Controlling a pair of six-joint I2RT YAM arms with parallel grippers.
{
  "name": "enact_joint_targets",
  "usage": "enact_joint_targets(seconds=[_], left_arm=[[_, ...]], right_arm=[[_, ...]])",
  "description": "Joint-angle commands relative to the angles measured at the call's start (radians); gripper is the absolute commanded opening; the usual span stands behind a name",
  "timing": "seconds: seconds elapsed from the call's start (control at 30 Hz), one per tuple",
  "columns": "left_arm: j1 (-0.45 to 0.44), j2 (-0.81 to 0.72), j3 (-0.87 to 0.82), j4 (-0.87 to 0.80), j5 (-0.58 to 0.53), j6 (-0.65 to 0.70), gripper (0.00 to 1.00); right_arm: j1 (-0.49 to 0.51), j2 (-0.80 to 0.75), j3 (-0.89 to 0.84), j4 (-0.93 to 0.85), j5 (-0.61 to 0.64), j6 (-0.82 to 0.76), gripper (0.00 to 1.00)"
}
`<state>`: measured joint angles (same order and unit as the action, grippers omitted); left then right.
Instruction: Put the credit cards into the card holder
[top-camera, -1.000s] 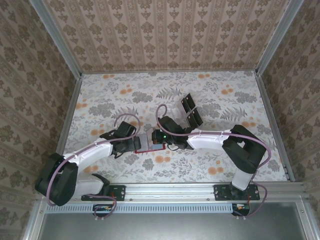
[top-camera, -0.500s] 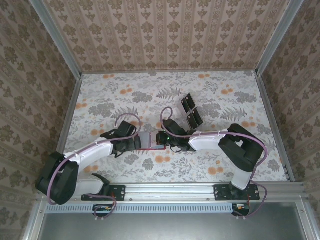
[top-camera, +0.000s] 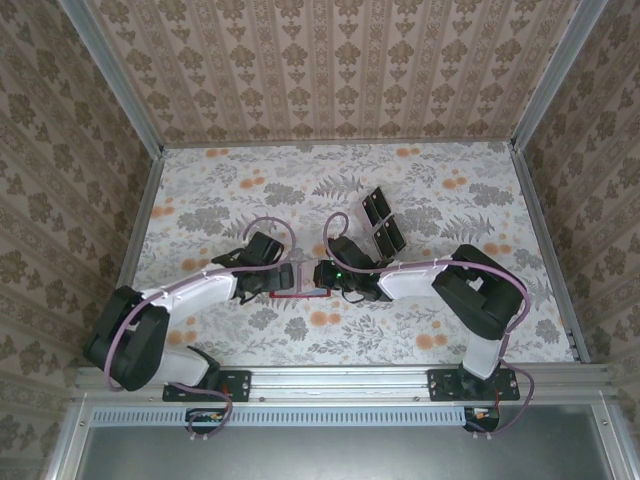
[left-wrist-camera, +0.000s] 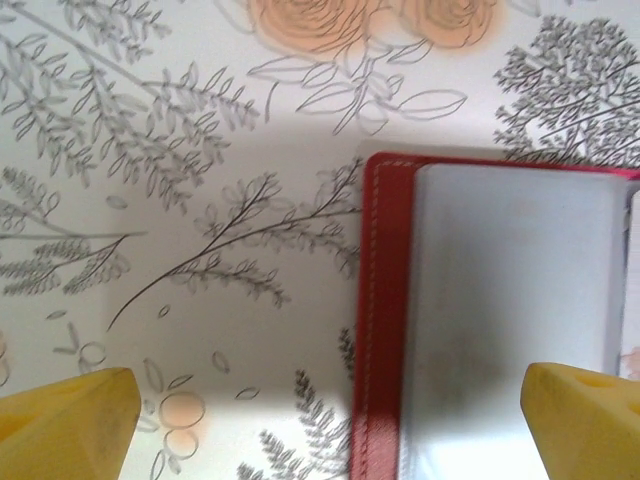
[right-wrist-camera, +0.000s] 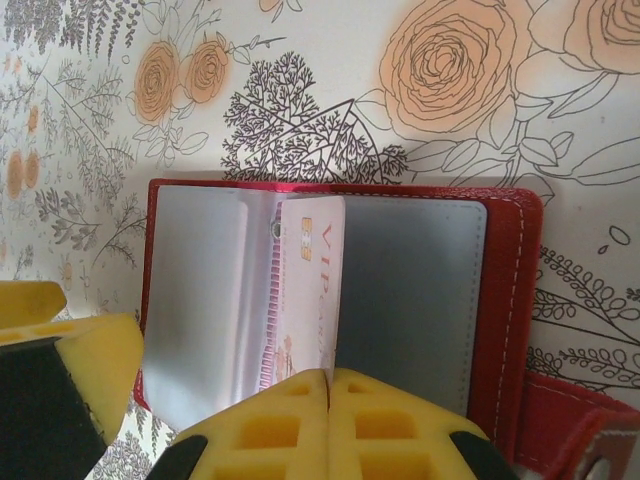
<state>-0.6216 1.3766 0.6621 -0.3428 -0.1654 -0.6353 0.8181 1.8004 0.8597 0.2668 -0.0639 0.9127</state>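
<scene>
One glossy pale card (right-wrist-camera: 305, 290) sits in the red stitched card holder (right-wrist-camera: 510, 300)'s clear sleeves on my floral table (top-camera: 450, 200); right gripper (right-wrist-camera: 328, 385) closed at its edge, left gripper (left-wrist-camera: 327, 410) spread wide; plastic tray (top-camera: 381, 222) behind.

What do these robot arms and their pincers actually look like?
Both the left arm and right arm have white shells between chunky black joints, with thin lilac cables looping alongside. A small green light glows near the right wrist. The left gripper and right gripper have bright yellow blocky fingers; the right's show square moulded recesses.
</scene>
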Motion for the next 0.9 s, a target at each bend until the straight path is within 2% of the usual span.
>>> enact_joint_targets(seconds=[0.0, 0.3, 0.87], left_arm=[[-0.010, 0.035, 0.018, 0.012, -0.016, 0.025, 1.00], [-0.013, 0.061, -0.042, 0.000, -0.064, -0.040, 1.00], [-0.013, -0.046, -0.143, 0.009, -0.068, -0.102, 1.00]], right_arm=[[-0.011, 0.036, -0.027, -0.052, -0.008, -0.023, 0.00], [-0.033, 0.024, -0.039, -0.061, -0.014, -0.035, 0.00], [-0.047, -0.006, -0.014, -0.055, -0.040, -0.029, 0.00]])
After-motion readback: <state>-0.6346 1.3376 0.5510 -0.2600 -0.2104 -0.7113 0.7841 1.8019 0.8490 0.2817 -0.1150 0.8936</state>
